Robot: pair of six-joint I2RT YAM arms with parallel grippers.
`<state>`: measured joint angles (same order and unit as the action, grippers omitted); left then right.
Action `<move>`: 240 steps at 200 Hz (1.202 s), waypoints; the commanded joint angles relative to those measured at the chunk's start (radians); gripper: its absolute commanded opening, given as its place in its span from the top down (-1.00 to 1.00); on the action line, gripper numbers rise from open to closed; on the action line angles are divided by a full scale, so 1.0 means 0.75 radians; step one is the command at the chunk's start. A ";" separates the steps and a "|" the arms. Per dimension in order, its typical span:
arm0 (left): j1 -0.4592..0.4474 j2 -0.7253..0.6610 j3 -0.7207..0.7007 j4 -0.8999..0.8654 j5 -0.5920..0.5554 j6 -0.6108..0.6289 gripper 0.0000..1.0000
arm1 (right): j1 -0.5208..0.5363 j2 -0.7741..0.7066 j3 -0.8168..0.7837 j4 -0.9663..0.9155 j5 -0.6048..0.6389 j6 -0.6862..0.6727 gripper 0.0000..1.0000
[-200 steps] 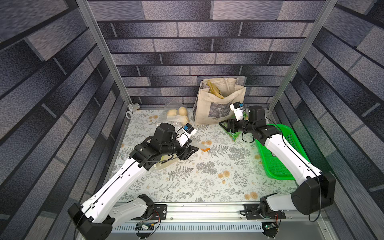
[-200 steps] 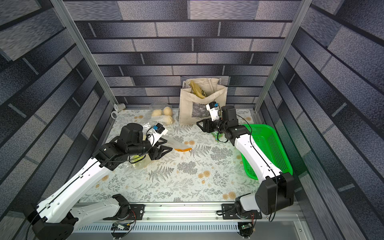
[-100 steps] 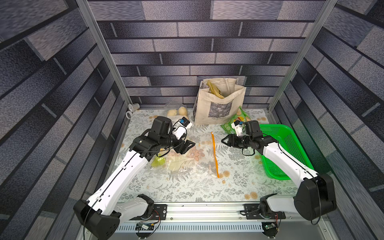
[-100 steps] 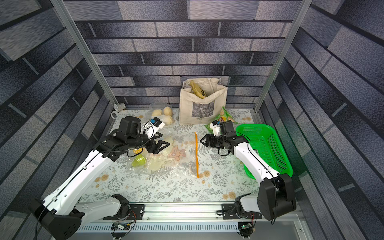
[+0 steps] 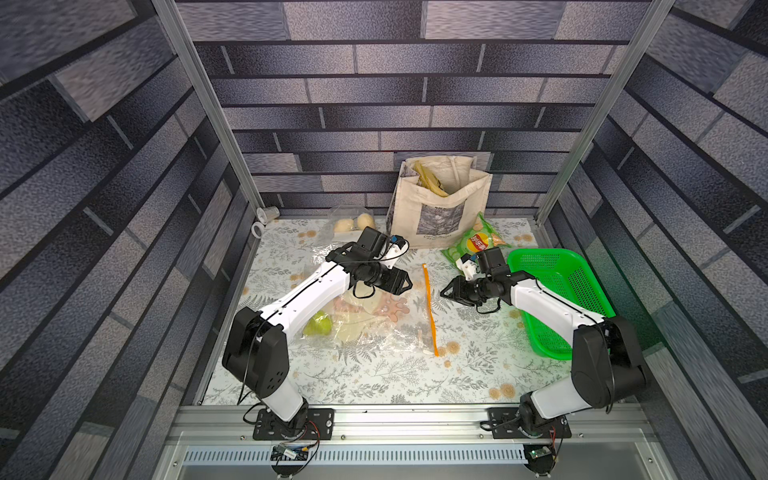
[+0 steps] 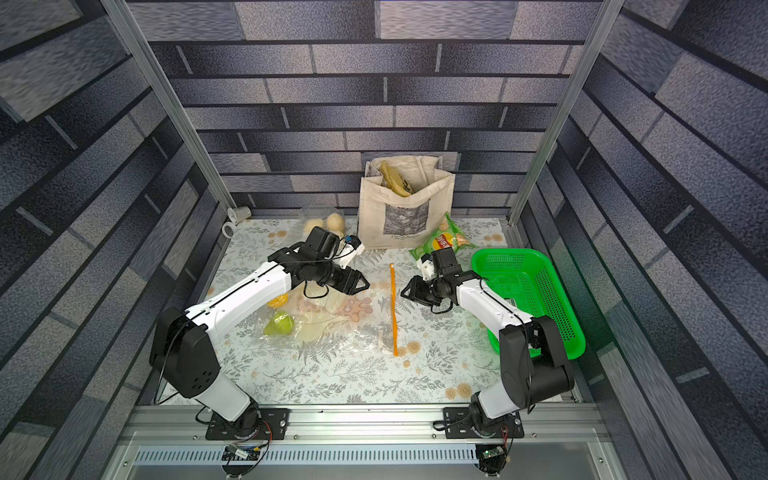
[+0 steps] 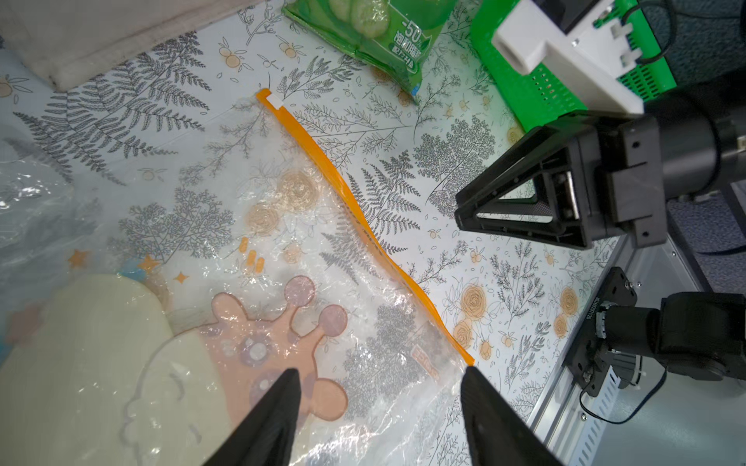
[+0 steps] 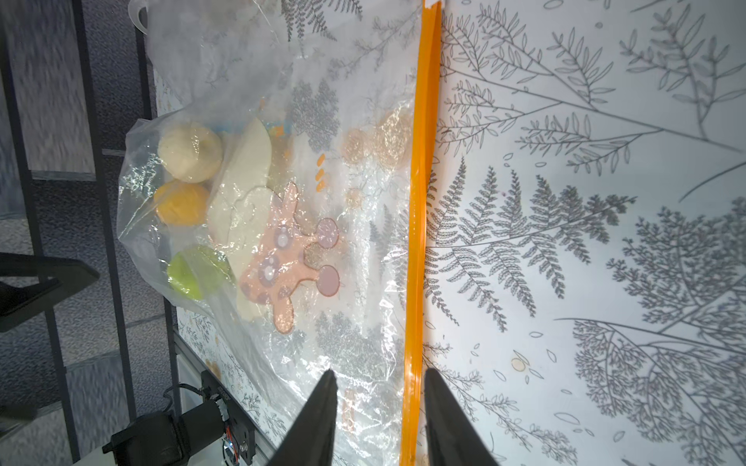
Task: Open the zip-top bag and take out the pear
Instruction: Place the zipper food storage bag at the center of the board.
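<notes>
Far-left corner: clear cup [image 5: 271,212] on its side. Pear [image 5: 318,324], green, sits inside the bag [image 5: 374,320] at the bag's left, closed end, on the near-left part of the worktop [image 5: 374,382], tucked by the edge of the L forearm in both top views. Orange fruit [image 6: 277,300] is just far of it in the same bag. R wrist view adds a pale round one [image 8: 189,151] beyond that.

Bag lies flat, clear w/ a cartoon print, mouth to the right. L pincer [image 5: 405,282] hangs over the bag's far-middle, right of the pear and farther back, well apart from it. The pear doesn't show in the L wrist view. Jaws wide apart, nothing btwn them. The fingertips [image 7: 278,407] are above the plastic.

Zip [image 5: 429,309]: orange strip along the bag's right edge, running far to near, white tab at the far end. It lies btwn the two pincers.

R pincer [image 5: 444,291] is just right of the zip, pointing left at it, apart from it as far as the top views show. Jaws part-open, gap narrower than L's, empty. In the R wrist view the strip lines up w/ that gap. Pear is well left of this pincer, across the bag's full width.

Right side: tote [image 5: 440,212] upright at the far wall, chips pack [image 5: 473,243] by its right corner, green basket [image 5: 557,303] at the right edge beside the R arm.
</notes>
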<state>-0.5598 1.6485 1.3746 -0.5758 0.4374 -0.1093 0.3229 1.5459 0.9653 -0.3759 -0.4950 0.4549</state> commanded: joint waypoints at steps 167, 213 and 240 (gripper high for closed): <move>-0.036 0.236 -0.010 -0.030 -0.112 -0.136 -0.23 | 0.005 0.399 0.055 0.431 -0.070 0.213 0.57; -0.035 0.229 0.004 -0.048 -0.125 -0.118 -0.23 | 0.004 0.467 0.101 0.472 -0.076 0.224 0.57; -0.035 0.231 0.005 -0.054 -0.123 -0.118 -0.24 | 0.004 0.502 0.120 0.518 -0.102 0.239 0.56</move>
<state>-0.5819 1.8187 1.3666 -0.5903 0.3580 -0.1959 0.3229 1.8931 1.0271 -0.0353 -0.5560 0.6186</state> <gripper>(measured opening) 0.618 0.221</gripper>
